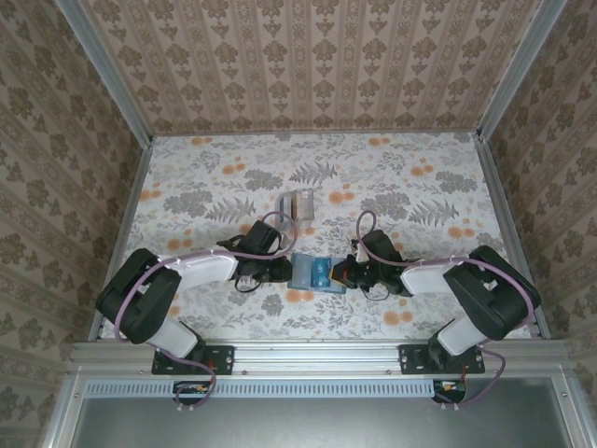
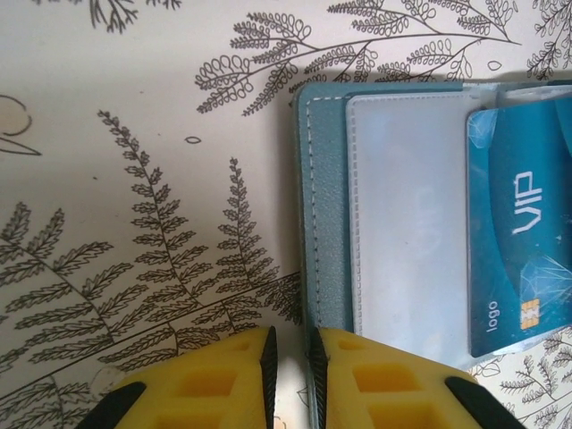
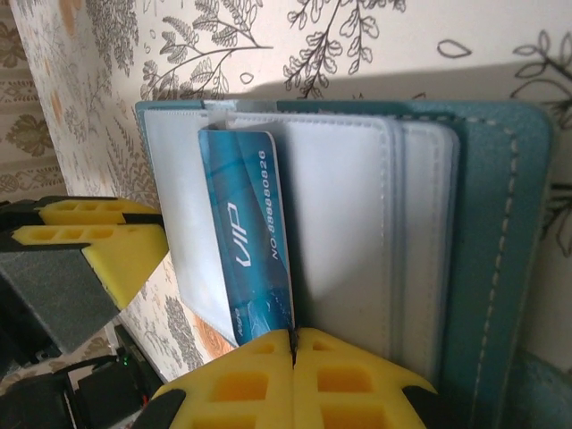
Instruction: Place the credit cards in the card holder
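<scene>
The right gripper (image 3: 293, 340) was pinched tight on an edge of the blue plastic VIP credit card (image 3: 246, 241), which sat partly in a clear sleeve of the open dark teal folding wallet (image 3: 500, 223). The left gripper (image 2: 292, 344) was still partly open around the wallet's left edge. Farther back, apart from the wallet, stood the clear slotted plastic card holder (image 1: 297, 203) on the floral-patterned table (image 1: 420, 187).

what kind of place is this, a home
Probably a robot test booth, not a lived-in room: wallpapered panels in an aluminium frame enclose a floral-print table, and the left arm and right arm are bolted to a rail at its near edge, with a teal wallet between them.
</scene>
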